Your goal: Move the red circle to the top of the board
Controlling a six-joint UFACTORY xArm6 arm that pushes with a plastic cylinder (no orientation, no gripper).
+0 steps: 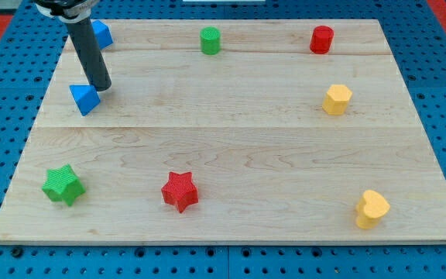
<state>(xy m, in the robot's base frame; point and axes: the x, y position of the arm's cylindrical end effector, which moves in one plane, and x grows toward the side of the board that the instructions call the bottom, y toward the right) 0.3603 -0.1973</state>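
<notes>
Red circle (pixel 321 39) top right — my tip (pixel 101 87) far left, well apart.

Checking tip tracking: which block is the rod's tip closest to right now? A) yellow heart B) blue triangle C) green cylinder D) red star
B: my tip sits right beside the blue triangle, just to its upper right near the view's left edge, far from the other three.
</notes>
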